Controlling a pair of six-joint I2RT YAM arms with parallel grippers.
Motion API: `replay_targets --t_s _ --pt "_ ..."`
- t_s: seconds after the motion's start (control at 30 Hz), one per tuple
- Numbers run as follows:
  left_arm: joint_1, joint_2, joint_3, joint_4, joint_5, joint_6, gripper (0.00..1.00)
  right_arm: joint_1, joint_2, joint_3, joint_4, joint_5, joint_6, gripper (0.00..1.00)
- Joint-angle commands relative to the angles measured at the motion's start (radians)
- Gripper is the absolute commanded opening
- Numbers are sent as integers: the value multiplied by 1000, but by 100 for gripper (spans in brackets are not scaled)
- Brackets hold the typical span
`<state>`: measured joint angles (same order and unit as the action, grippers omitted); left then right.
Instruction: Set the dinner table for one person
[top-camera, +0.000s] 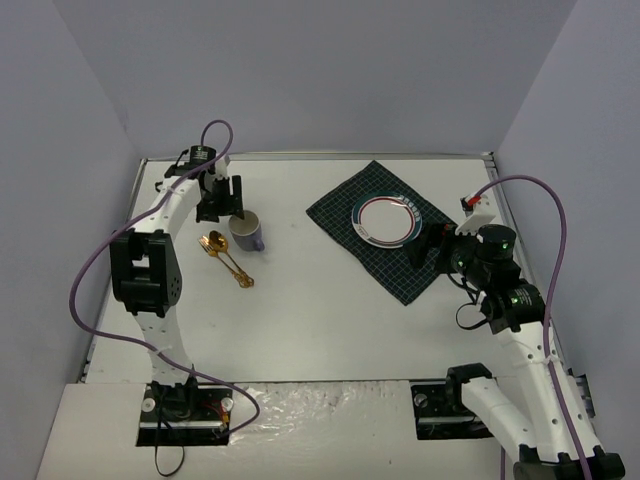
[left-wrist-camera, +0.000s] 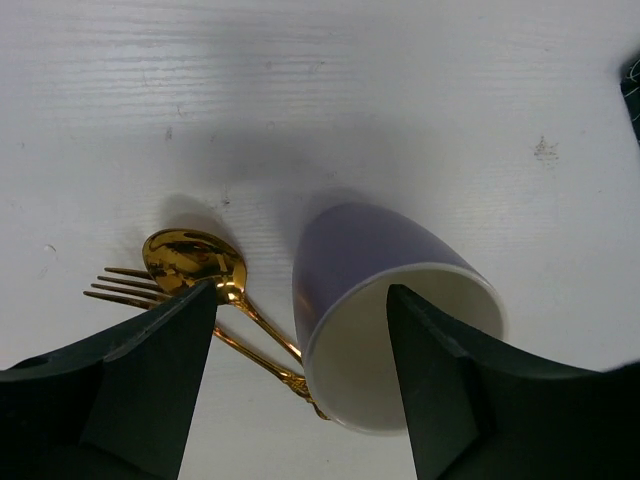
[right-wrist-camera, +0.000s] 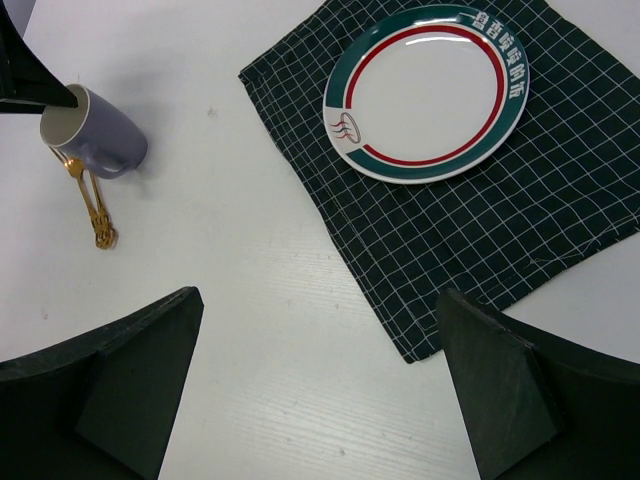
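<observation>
My left claw (left-wrist-camera: 300, 294) hung wide open and empty over the purple mug (left-wrist-camera: 372, 262); my right claw (right-wrist-camera: 320, 300) gaped empty too

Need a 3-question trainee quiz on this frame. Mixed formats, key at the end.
1. True or false: the plate lies on the dark green checked cloth.
2. What lies on the table right beside the purple mug?
A. a gold spoon and fork
B. a steel knife
C. a glass bowl
3. Fill the gap: the left gripper and the right gripper both have their jaws ___.

Key: 1 true; 2 A; 3 open.
</observation>
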<state>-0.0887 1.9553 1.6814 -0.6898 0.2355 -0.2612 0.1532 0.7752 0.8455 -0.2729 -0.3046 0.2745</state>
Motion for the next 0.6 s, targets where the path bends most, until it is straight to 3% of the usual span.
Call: replay_targets --t_s 0.0,0.57 --pt "6 -12 55 51 15 23 61 9 14 19 69 -16 -15 100" --pt "-18 -41 5 77 35 63 2 30 41 17 81 -23 -14 100"
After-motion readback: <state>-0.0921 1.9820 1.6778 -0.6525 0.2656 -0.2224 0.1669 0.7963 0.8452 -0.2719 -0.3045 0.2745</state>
